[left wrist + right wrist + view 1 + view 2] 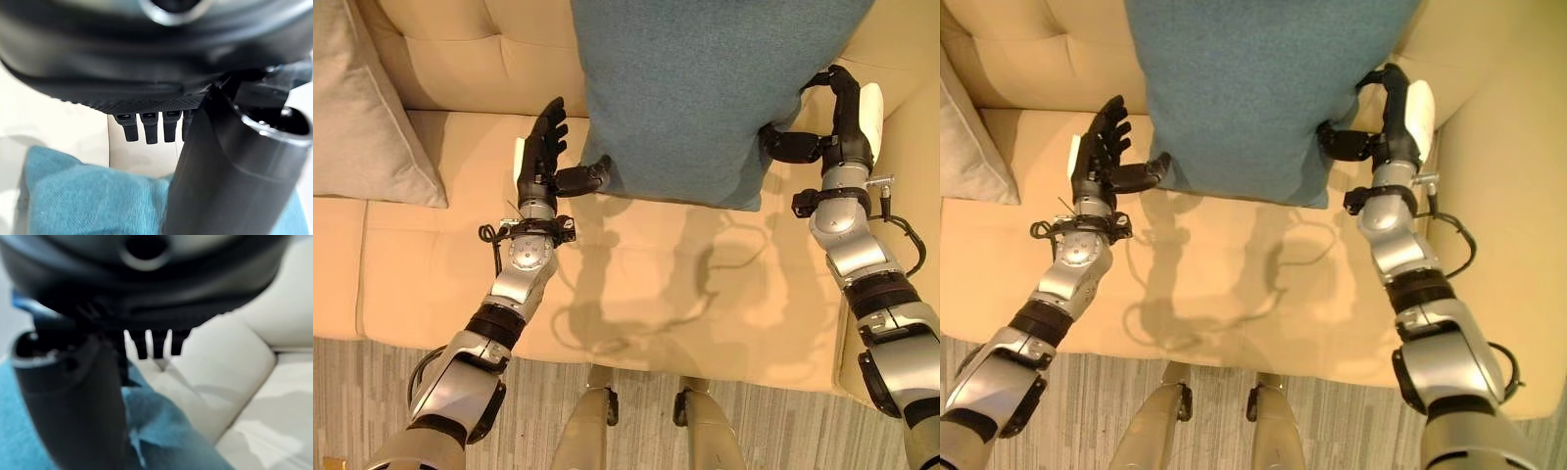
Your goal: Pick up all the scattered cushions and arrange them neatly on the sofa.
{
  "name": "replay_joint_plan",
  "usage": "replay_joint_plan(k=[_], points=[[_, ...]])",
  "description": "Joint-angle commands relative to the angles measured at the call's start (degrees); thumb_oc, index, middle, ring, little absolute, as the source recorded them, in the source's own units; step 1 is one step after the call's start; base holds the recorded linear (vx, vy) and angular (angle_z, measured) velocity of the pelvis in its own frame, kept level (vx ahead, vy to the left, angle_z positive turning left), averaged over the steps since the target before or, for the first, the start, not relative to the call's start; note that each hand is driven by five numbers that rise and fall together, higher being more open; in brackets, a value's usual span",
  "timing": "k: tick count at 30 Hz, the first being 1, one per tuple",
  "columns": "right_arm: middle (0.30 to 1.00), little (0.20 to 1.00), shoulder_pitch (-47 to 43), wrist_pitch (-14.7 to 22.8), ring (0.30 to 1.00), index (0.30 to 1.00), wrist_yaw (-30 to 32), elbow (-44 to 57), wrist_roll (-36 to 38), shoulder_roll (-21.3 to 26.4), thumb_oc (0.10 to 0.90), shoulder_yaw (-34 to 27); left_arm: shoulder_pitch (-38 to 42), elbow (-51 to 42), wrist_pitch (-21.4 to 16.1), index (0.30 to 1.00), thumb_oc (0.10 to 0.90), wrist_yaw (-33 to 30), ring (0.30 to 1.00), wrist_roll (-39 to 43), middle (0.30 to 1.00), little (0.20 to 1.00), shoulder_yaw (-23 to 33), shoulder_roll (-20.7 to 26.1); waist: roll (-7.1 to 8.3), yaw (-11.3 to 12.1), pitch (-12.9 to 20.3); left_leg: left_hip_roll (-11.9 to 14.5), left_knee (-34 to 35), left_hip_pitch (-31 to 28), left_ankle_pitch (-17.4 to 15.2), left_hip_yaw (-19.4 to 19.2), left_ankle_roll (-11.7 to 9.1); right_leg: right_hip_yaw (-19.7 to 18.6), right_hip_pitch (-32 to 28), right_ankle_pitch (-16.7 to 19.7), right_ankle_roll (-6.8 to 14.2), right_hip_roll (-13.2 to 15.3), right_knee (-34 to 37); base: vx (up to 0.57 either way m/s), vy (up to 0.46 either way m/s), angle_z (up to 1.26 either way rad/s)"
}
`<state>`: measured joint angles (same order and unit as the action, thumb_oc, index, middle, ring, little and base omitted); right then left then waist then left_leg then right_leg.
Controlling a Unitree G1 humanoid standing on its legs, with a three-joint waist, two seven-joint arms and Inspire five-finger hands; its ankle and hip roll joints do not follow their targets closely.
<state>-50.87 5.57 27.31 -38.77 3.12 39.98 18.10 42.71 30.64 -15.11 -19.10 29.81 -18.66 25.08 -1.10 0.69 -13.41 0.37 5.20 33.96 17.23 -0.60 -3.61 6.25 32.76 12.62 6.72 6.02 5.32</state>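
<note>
Now, your cream tufted fabric sofa (636, 284) carries the big teal cloth cushion (705, 88) at twelve o'clock, against its backrest. A grey cushion (362, 108) leans at ten. Left hand (540, 157), fingers straight, thumb touching the teal corner; right hand (837, 127) is open, touching the cushion's right edge. Withdraw unevenly and it may topple forward.

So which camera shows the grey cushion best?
The left eye view: the grey cushion leans on the sofa backrest at far left, largely visible. The right eye view catches just its edge at the frame border.

blue cushion (695, 88): matt woven cloth
grey cushion (362, 108): matt cloth
sofa (460, 264): smooth cream upholstery
floor (372, 382): streaked grey carpet
</note>
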Motion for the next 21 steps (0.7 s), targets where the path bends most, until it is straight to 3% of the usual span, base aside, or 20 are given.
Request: replay_joint_plan(k=[1, 9, 10, 12, 13, 14, 19, 21], points=[[0.9, 0.9, 0.16, 5.06, 0.9, 0.9, 0.92, 3.28, 0.74, -0.16, 0.8, -3.34, -0.12, -1.76, -4.02, 0.9, 0.8, 2.8, 0.9, -0.73, 0.9, 0.9, -1.26, 0.08, 1.8, -0.41, 9.11, 0.04, -0.2, -1.06, -9.59, -1.1, -2.51, 1.09, -0.25, -5.25, 1.98, -0.22, -0.32, -0.03, 0.004, -0.13], [0.9, 0.9, 19.07, 6.75, 0.9, 0.9, -4.54, 10.92, 2.84, -0.74, 0.8, -13.0, -10.62, -4.64, -2.65, 0.9, 0.8, 5.87, 0.9, -1.71, 0.9, 0.9, 5.71, 2.58, 2.37, -1.53, 10.7, 0.29, -0.2, -3.94, -10.25, -1.53, -2.52, 1.78, -2.99, -5.71, 1.81, -0.32, -0.32, 0.0, -0.007, -0.09], [0.9, 0.9, 25.52, 7.39, 0.9, 0.9, -7.6, 12.77, 4.21, -1.72, 0.8, -15.46, -15.37, -5.93, -2.22, 0.9, 0.8, 7.56, 0.9, -2.74, 0.9, 0.9, 8.22, 4.24, 2.43, -1.73, 11.18, 0.35, -0.2, -5.7, -10.64, -1.72, -2.51, 1.99, -4.9, -5.99, 1.79, -0.25, -0.32, 0.05, -0.003, -0.03], [0.9, 0.9, 28.08, 7.54, 0.9, 0.9, -8.67, 13.6, 4.56, -2.28, 0.8, -16.49, -17.46, -6.64, -2.12, 0.9, 0.8, 8.16, 0.9, -3.21, 0.9, 0.9, 9.08, 4.77, 2.56, -1.75, 11.3, 0.42, -0.2, -6.64, -10.86, -1.86, -2.48, 2.04, -5.86, -6.18, 1.75, -0.31, -0.32, 0.05, -0.004, -0.04], [0.9, 0.9, 36.15, 8.46, 0.9, 0.9, -12.61, 14.43, 6.29, -4.73, 0.8, -19.49, -25.89, -8.1, -1.25, 0.9, 0.8, 10.63, 0.9, -5.49, 0.9, 0.9, 12.61, 4.84, 2.75, -1.87, 11.63, 0.98, -0.2, -10.1, -11.43, -2.18, -2.56, 2.29, -9.53, -6.85, 1.71, -0.05, -0.32, 0.06, -0.01, -0.05], [0.9, 0.9, 38.98, 8.7, 0.9, 0.9, -14.06, 14.33, 6.49, -5.64, 0.8, -20.35, -29.33, -7.95, -0.92, 0.9, 0.8, 11.51, 0.9, -6.17, 0.9, 0.9, 14.18, 4.39, 2.81, -1.87, 11.76, 1.14, -0.2, -11.33, -11.65, -2.33, -2.56, 2.46, -10.91, -7.16, 1.71, -0.02, -0.32, 0.06, -0.01, -0.07], [0.9, 0.9, 45.46, 8.45, 0.9, 0.9, -16.78, 13.66, 6.1, -8.92, 0.8, -22.2, -37.81, -6.32, 0.23, 0.9, 0.8, 14.04, 0.9, -6.98, 0.9, 0.9, 17.28, 2.2, 2.77, -1.86, 12.17, 1.41, -0.2, -15.13, -11.99, -2.83, -2.26, 2.91, -14.76, -7.83, 1.59, -0.1, -0.32, 0.05, 0.001, 0.01], [0.9, 0.9, 50.85, 8.06, 0.9, 0.9, -18.45, 10.67, 4.82, -11.97, 0.8, -23.29, -45.1, -3.03, 1.08, 0.9, 0.8, 15.7, 0.9, -10.0, 0.9, 0.9, 19.73, 0.71, 2.6, -1.49, 12.34, 2.03, -0.2, -19.24, -12.63, -3.39, -1.98, 3.43, -18.63, -8.75, 1.5, -0.33, -0.32, 0.09, -0.004, -0.09]])
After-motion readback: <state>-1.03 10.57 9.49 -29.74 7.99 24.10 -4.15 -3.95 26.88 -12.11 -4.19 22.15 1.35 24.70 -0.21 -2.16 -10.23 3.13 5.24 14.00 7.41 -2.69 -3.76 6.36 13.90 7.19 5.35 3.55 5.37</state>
